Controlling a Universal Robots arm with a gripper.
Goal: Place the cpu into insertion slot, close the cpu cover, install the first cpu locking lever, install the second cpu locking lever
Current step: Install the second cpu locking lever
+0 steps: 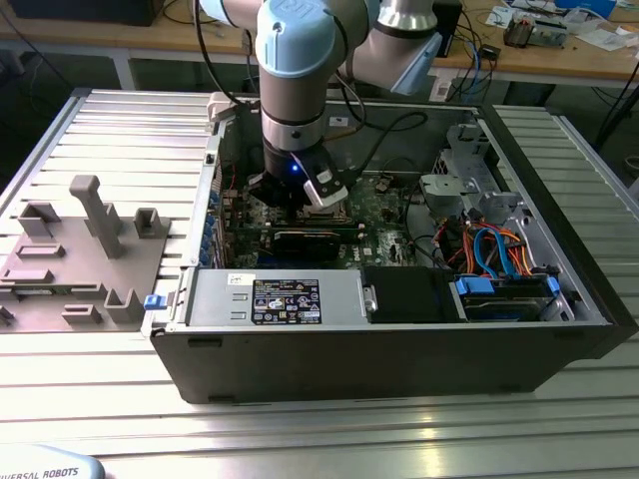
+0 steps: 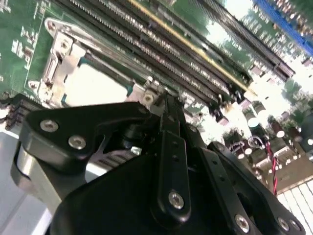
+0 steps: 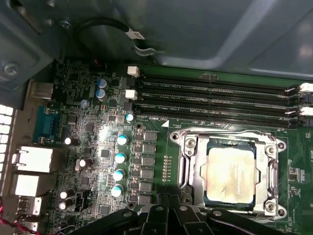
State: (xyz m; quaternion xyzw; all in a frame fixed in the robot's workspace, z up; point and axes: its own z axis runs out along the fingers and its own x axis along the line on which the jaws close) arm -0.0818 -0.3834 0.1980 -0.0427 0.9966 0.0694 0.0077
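Note:
The cpu (image 3: 230,174), a square chip with a silver-grey top, sits in the insertion slot (image 3: 230,142) on the green board. The cpu cover (image 3: 268,171), a silvery frame, lies flat around it. In the second wrist view the cpu (image 2: 93,85) and the cover (image 2: 61,54) lie just beyond my fingertips. My gripper (image 3: 171,203) hangs low over the board at the socket's edge, its black fingers drawn together; the tips (image 2: 164,100) meet beside a corner screw. Whether they pinch a lever I cannot tell. In the exterior view the gripper (image 1: 298,200) reaches down into the open computer case.
Long memory slots (image 3: 215,100) run beside the socket, under the case wall (image 3: 195,29). Capacitors (image 3: 120,156) stand on the socket's other side. A long black card (image 1: 315,238), a power supply (image 1: 285,299) and cabled drive bays (image 1: 499,254) crowd the case. A grey fixture plate (image 1: 80,249) lies at the exterior view's left.

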